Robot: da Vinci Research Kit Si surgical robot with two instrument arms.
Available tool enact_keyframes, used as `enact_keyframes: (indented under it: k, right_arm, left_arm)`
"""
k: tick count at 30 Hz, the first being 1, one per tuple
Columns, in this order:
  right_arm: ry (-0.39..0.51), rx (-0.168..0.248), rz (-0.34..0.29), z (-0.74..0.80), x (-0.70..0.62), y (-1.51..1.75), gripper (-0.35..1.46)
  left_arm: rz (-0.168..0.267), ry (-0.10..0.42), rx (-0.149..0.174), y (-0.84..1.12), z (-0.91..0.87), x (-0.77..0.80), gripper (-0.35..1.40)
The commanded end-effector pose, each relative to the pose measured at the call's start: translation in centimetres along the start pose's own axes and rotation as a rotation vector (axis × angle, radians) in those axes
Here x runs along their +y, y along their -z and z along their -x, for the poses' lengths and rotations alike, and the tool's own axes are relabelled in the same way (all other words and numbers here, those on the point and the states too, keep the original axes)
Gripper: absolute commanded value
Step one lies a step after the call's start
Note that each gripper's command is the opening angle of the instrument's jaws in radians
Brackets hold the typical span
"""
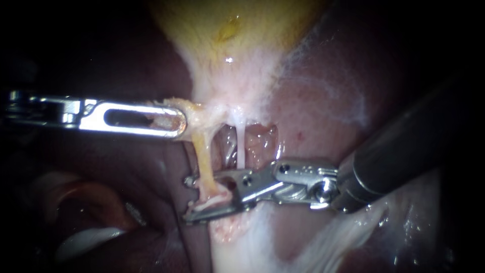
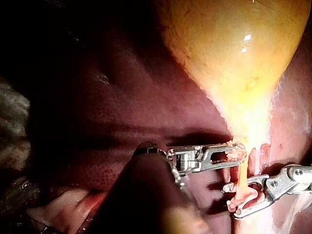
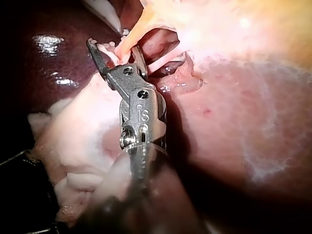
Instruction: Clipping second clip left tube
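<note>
Dark liver behind; my left instrument clamps the gallbladder neck at nine o'clock. My right instrument, jaws wide astride the left tube, should sit square before closing.

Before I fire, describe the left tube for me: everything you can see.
The left tube is a thin, yellowish, moist strand running down from the gallbladder neck, pulled taut. My left instrument is shut on its upper end. Lower down it passes between the open jaws of my right instrument, which straddle it. A paler tube stands beside it, apart.
</note>
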State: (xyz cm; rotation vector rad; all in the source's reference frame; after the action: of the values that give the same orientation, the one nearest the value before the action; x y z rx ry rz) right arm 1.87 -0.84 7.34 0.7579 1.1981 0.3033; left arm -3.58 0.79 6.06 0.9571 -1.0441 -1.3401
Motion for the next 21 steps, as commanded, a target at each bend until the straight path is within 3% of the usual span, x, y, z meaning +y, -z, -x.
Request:
enact_keyframes:
  k: [1,9,16,21]
  right_arm:
    - [-0.003,0.001,-0.004,0.0,0.0,0.0,0.38]
    - [-0.032,0.005,0.007,0.01,0.02,0.03,0.25]
    - [-0.116,0.005,0.019,0.0,0.02,0.09,-0.35]
    - [-0.115,0.007,0.017,0.02,0.01,0.12,-0.35]
  left_arm:
    - [0.0,0.0,0.0,0.0,0.0,0.0,-0.35]
    - [0.0,0.0,0.001,0.01,0.0,0.0,-0.35]
    - [0.0,0.0,0.001,0.01,0.0,0.0,-0.35]
    - [0.0,0.0,0.001,0.01,0.0,0.0,-0.35]
